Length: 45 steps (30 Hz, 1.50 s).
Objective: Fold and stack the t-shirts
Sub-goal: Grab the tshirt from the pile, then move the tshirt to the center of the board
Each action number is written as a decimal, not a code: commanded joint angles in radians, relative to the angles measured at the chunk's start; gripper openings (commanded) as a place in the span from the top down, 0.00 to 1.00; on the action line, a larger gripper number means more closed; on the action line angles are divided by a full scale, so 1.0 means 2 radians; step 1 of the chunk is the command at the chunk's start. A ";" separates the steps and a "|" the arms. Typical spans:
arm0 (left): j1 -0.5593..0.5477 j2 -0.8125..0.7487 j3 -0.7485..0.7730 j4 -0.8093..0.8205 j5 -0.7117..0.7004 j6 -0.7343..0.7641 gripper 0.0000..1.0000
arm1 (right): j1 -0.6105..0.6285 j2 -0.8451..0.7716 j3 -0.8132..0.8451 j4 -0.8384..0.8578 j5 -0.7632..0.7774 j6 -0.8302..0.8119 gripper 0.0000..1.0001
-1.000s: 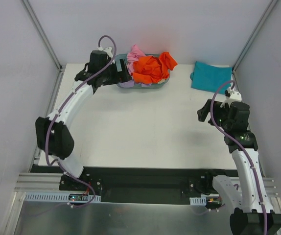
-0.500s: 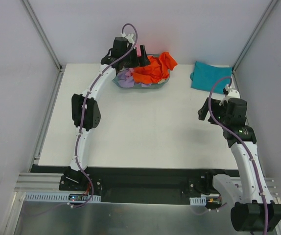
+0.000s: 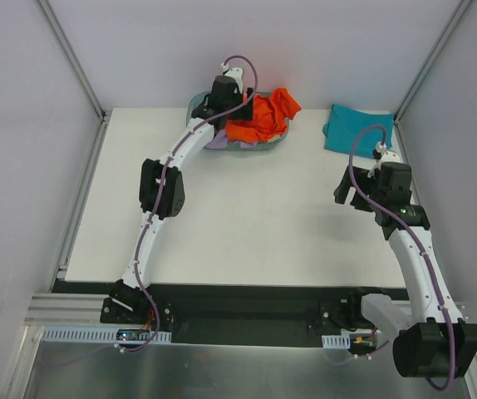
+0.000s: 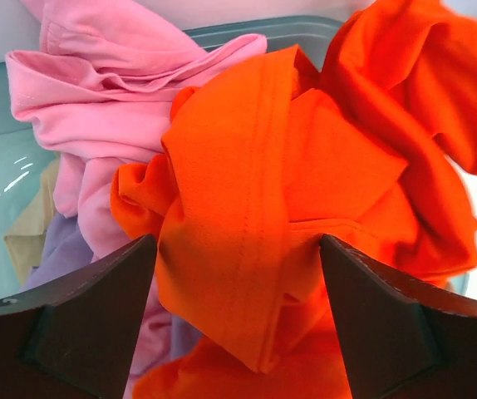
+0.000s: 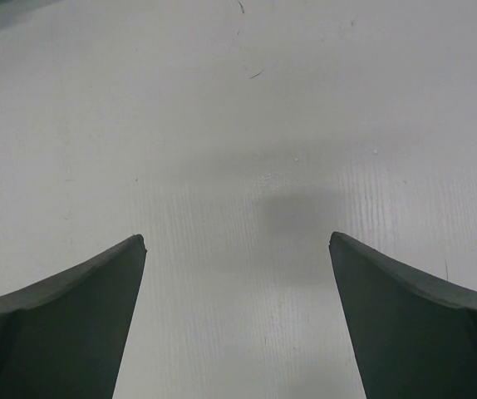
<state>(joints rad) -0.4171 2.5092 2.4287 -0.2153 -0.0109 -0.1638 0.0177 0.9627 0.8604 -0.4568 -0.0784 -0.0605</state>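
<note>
A crumpled bright orange t-shirt (image 3: 262,116) lies heaped in the blue-grey tub (image 3: 265,142) at the table's back, over a pink one (image 4: 114,108) and a lavender one (image 3: 215,141). My left gripper (image 3: 237,106) hangs over the tub, open, its fingers (image 4: 81,324) on either side of an orange fold (image 4: 247,249). A folded teal t-shirt (image 3: 356,130) lies flat at the back right. My right gripper (image 3: 348,193) is open and empty above bare table (image 5: 238,166), in front of the teal shirt.
The tub's rim (image 4: 247,32) shows behind the clothes. White walls and metal posts enclose the table on three sides. The table's right edge (image 3: 406,199) runs close beside my right arm.
My left arm has reached forward and right, from the tub's left side to over the clothes. My right gripper has lowered slightly.
</note>
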 commanded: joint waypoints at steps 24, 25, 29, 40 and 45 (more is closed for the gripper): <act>0.006 -0.254 0.028 0.106 0.133 -0.001 1.00 | 0.002 -0.028 0.035 0.011 -0.005 0.013 0.03; 0.006 -0.267 0.026 0.106 0.170 -0.007 1.00 | 0.002 -0.031 0.036 0.009 0.001 0.014 0.03; 0.001 -0.355 -0.002 0.118 0.243 -0.037 1.00 | 0.002 -0.053 0.035 0.011 0.018 0.017 0.03; -0.057 -0.487 -0.078 0.122 0.347 -0.048 1.00 | 0.002 -0.070 0.018 0.017 0.017 0.029 0.03; -0.068 -0.491 -0.100 0.124 0.331 -0.064 1.00 | 0.002 -0.066 0.020 0.011 0.015 0.029 0.03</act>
<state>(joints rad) -0.5381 1.5078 2.2665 0.0025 0.6315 -0.2485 0.0177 0.8333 0.8825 -0.4538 -0.0559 -0.0151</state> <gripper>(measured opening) 0.031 0.966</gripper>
